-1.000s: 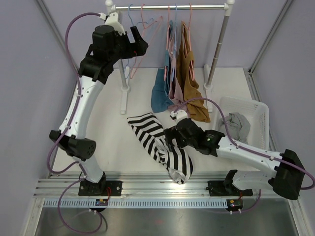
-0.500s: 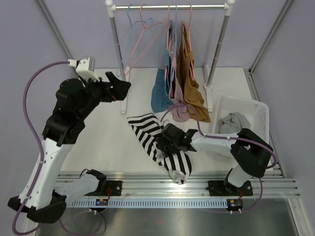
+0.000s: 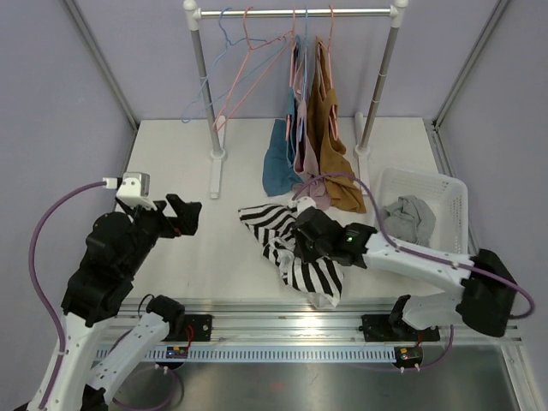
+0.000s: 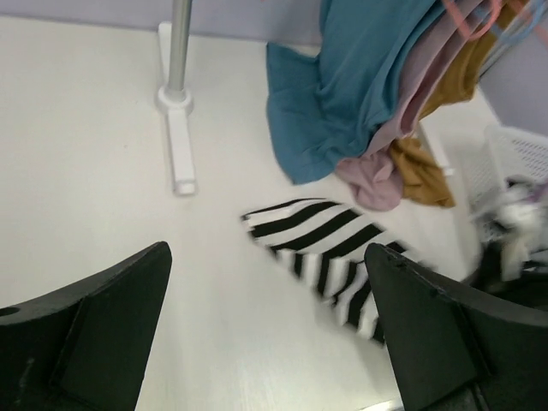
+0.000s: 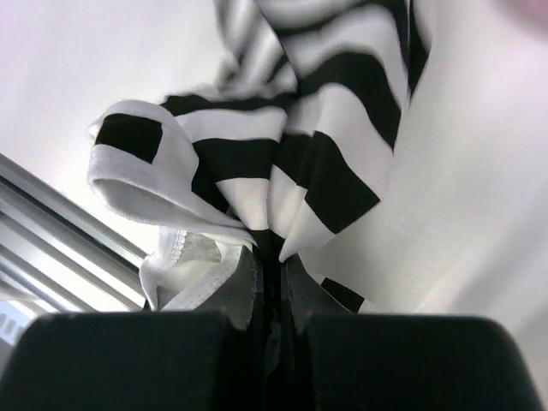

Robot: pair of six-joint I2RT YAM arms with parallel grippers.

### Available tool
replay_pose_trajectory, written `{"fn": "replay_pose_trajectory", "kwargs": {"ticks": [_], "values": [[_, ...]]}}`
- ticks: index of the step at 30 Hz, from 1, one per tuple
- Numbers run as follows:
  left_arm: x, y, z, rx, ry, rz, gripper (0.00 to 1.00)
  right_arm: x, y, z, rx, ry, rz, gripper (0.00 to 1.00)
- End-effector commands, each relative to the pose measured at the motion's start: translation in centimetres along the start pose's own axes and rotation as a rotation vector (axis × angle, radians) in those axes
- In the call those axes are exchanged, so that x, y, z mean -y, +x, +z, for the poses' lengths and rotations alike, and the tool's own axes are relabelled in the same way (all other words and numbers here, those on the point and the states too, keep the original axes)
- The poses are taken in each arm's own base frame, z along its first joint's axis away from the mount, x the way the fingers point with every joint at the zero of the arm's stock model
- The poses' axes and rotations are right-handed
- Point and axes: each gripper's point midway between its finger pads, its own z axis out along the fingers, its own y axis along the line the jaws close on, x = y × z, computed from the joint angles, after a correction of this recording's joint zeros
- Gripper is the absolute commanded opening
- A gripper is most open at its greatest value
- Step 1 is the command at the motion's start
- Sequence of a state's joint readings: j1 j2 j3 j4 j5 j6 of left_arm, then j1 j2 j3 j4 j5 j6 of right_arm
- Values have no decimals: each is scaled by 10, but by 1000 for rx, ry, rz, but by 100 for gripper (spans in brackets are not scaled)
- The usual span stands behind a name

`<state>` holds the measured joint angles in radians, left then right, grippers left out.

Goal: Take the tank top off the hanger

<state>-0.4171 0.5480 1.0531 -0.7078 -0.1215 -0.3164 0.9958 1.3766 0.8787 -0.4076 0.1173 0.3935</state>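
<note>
The black-and-white striped tank top (image 3: 295,257) lies crumpled on the white table (image 3: 171,163), off any hanger, in front of the clothes rack (image 3: 295,13) and close to the metal rail at the near edge. The right gripper (image 3: 301,244) is clenched on a bunched fold of it; in the right wrist view the two fingers (image 5: 244,291) press together with striped fabric pinched between them and the cloth fanning out above. Whether that fold is raised clear of the table is hard to judge from above. The left gripper (image 3: 184,214) hangs over bare table well to the left of the garment, its fingers (image 4: 94,334) spread wide and holding nothing. On the rack, empty pink and blue hangers (image 3: 240,68) sit toward the left, and a teal garment (image 3: 278,163), a pink garment (image 3: 304,145) and a mustard garment (image 3: 330,145) hang together at the right. A white basket (image 3: 445,193) holding a grey cloth (image 3: 409,214) stands at the table's right side.
</note>
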Motion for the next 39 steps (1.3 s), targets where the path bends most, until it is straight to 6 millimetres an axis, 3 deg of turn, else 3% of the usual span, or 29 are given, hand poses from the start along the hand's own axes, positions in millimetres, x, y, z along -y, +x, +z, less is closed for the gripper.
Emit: {"fn": "replay_pose_trajectory", "kwargs": {"ticks": [1,5,6,8,10,13,14,19,21,22,24,26,30,32,34,37,38,39], "values": [[-24,27,9,-11,-81,65,99,18,-63,-81,254,104,38,0],[-37,46,15,-26,-129,66,99,50,-105,-163,439,257,92,0],[-37,47,15,-34,-132,66,99,68,-103,-177,440,350,89,0],[-41,48,14,-35,-154,67,99,78,-119,-211,497,412,110,0],[-47,47,13,-26,-192,49,99,103,-124,-242,528,565,125,0],[-52,44,10,-10,-225,23,99,146,-118,-266,503,790,163,0],[-54,42,8,4,-236,10,99,170,-114,-275,484,876,221,0],[-54,37,3,29,-235,8,99,218,-103,-257,439,926,320,0],[-54,34,0,43,-231,6,99,239,-90,-232,398,918,396,0],[-54,33,-1,48,-236,5,99,248,-73,-213,338,919,416,0],[-52,27,-4,65,-225,0,99,259,-63,-174,268,835,474,0],[-47,23,-5,64,-205,0,99,286,-35,-138,163,844,556,0],[-29,2,-12,74,-129,-17,99,289,-11,-83,-19,735,636,1],[-12,-14,-16,79,-62,-30,99,288,-8,-72,-40,714,648,27],[5,-32,-22,94,8,-42,99,291,-7,-75,-18,740,651,53],[24,-51,-16,82,70,-56,99,298,-20,-106,71,820,651,73],[29,-53,-9,62,78,-68,99,297,-25,-123,113,845,648,92],[33,-57,-6,55,91,-77,99,303,-28,-140,145,911,644,99]]}}
